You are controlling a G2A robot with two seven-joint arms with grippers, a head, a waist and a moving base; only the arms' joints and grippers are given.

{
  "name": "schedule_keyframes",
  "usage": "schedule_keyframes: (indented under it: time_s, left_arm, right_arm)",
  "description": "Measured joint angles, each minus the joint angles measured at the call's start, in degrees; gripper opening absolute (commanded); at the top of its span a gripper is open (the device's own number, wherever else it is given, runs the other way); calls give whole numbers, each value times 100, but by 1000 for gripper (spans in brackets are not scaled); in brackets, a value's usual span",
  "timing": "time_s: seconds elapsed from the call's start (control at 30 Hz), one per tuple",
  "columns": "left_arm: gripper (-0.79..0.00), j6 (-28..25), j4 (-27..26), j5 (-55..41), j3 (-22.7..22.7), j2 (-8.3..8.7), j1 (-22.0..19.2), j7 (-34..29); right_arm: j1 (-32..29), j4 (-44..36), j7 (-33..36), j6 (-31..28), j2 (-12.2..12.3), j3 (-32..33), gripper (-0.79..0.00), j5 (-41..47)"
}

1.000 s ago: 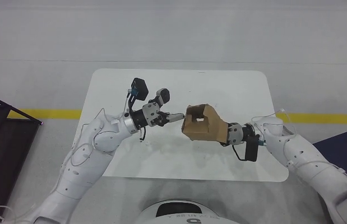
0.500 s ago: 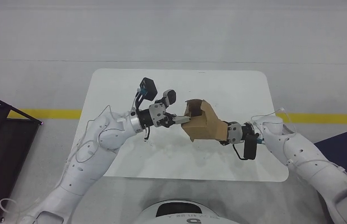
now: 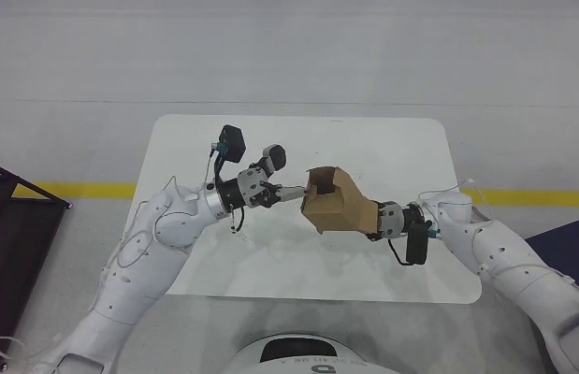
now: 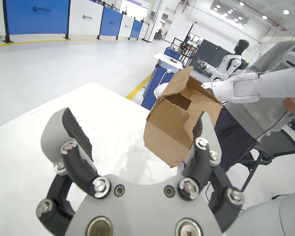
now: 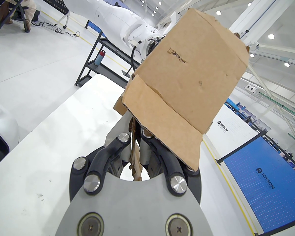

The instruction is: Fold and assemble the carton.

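Cardboard pinched tight between its fingers, the right gripper point(image 5: 135, 133) holds the carton point(image 3: 334, 201) above the white table point(image 3: 392, 150), just right of its middle, while the left gripper point(image 4: 136, 121) is spread wide with one finger right beside the carton's left face.
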Motion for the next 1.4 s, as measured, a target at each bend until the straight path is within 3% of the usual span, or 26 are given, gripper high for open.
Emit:
schedule_keyframes:
  time_s: [0.1,0.2,0.5,1.1,1.4]
  left_arm:
    - [0,-10,63,-218,-235,37,84,25]
    - [0,300,76,-270,-320,50,73,-131]
    - [0,794,13,-50,103,-33,-156,-308]
    - [0,977,197,199,638,-156,-391,-387]
    - [0,914,205,289,694,-169,-438,-509]
  right_arm:
    - [12,11,-7,8,-2,-15,-785,4]
    - [30,9,-6,5,-5,-32,-785,3]
    - [53,4,-2,3,-13,-56,-785,0]
    - [36,-37,33,-32,-1,3,-785,-83]
    - [-25,-43,33,-33,10,81,-785,-93]
